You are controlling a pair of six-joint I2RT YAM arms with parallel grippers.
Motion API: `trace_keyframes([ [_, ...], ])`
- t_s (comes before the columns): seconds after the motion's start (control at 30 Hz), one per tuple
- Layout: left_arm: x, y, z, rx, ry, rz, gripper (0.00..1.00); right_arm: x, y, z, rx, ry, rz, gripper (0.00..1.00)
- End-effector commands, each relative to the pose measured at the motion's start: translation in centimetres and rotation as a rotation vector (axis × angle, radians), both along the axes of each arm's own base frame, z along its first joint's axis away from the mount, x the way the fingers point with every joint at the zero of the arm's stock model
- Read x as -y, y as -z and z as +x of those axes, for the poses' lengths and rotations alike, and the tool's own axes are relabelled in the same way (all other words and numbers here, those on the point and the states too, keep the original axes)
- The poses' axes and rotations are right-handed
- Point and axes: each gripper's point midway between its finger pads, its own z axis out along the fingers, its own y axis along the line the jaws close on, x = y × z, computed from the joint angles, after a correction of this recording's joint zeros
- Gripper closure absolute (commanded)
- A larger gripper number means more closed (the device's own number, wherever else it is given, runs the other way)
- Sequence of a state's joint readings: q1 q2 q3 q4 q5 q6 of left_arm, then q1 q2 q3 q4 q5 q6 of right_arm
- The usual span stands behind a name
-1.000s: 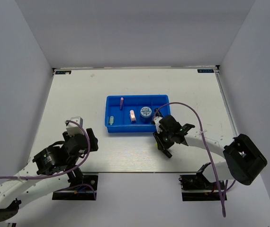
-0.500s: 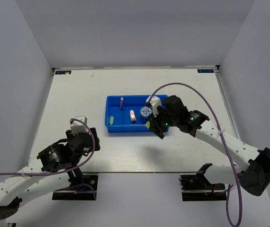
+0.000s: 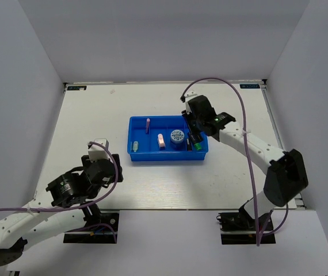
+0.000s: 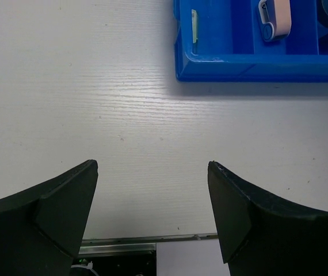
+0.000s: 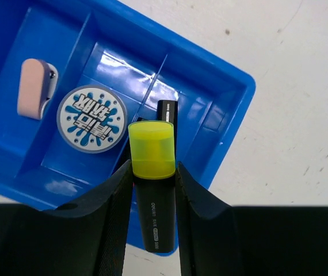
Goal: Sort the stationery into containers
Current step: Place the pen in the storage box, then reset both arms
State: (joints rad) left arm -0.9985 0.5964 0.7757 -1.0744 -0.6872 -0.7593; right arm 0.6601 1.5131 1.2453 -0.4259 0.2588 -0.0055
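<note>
We see the yellow-capped marker (image 5: 151, 150) pinched between the right gripper's (image 5: 153, 175) jaws, cap forward, above the blue tray's (image 5: 224, 115) end compartment. Beyond the cap lies another black marker (image 5: 167, 112); left of the jaws, the disc (image 5: 92, 119) and a pink eraser (image 5: 34, 89). Our left gripper's (image 4: 152, 198) jaws stand spread over the table (image 4: 95, 103), tray ahead to their right

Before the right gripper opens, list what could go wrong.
1. The marker in the right gripper hangs roughly over a divider of the tray. Dropped from here, it might straddle the divider or fall in beside the disc.
2. A second marker already lies in the end compartment. The held one could land on it and rest crooked.
</note>
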Motion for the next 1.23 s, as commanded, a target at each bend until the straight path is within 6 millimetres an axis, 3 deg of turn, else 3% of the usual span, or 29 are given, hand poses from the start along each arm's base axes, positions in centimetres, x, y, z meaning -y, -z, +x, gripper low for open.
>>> trace_keyframes([
  [0.0,0.6,-1.6,0.4,0.03,0.023,-0.012,0.13,-0.2,-1.1,1.8,0.0,0.081,0.041,1.0],
  [0.13,0.6,-1.7,0.4,0.033,0.027,-0.011,0.12,0.0,0.9,2.3,-0.078,0.119,0.031,1.0],
  [0.17,0.5,-1.6,0.4,0.032,0.029,-0.003,0.12,0.0,1.3,2.3,-0.091,0.117,0.024,0.88],
  [0.27,0.3,-1.7,0.4,0.038,0.031,-0.001,0.12,-0.1,1.9,2.1,-0.129,0.105,0.033,0.65],
  [0.4,0.5,-1.8,0.4,0.038,0.041,0.002,0.1,0.1,2.7,2.0,-0.171,0.11,0.029,0.54],
  [0.53,0.7,-1.6,0.5,0.026,0.055,0.027,0.1,0.2,2.3,1.8,-0.181,0.099,0.053,0.42],
  [0.63,0.8,-1.6,0.6,0.02,0.071,0.054,0.08,0.2,1.6,1.4,-0.178,0.074,0.08,0.29],
  [0.67,0.8,-1.6,0.6,0.014,0.072,0.064,0.06,0.2,1.6,1.1,-0.192,0.053,0.091,0.17],
  [0.7,0.9,-1.8,0.6,0.015,0.077,0.069,0.05,-0.3,1.2,0.7,-0.197,0.004,0.11,0.11],
  [0.83,1.1,-1.2,1.3,-0.033,0.136,0.169,0.0,1.3,-2.0,0.1,-0.071,-0.007,0.171,0.1],
  [0.9,1.7,-0.1,1.6,-0.143,0.159,0.168,0.0,2.4,-3.4,0.0,-0.021,0.002,0.165,0.1],
  [0.93,0.8,0.2,2.2,-0.18,0.135,0.175,0.0,3.2,-4.2,-0.1,0.012,0.033,0.148,0.1],
  [0.97,0.8,0.8,2.3,-0.249,0.125,0.112,0.0,4.5,-4.6,-0.4,0.023,0.082,0.112,0.1],
  [1.0,2.3,1.5,2.5,-0.298,0.173,0.045,0.0,5.3,-4.6,-0.5,0.024,0.115,0.09,0.1],
  [1.07,1.9,2.3,3.4,-0.351,0.168,-0.02,0.0,6.8,-5.9,-1.3,0.06,0.145,0.077,0.1],
  [1.1,2.7,2.1,4.1,-0.332,0.195,-0.058,0.0,7.1,-5.2,-1.5,0.071,0.14,0.062,0.1],
  [1.17,2.1,2.5,5.0,-0.357,0.173,-0.091,0.0,8.8,-5.9,-1.9,0.139,0.164,0.028,0.1],
  [1.2,2.1,2.4,5.7,-0.34,0.179,-0.102,0.0,9.2,-5.1,-2.4,0.125,0.163,0.01,0.1],
])
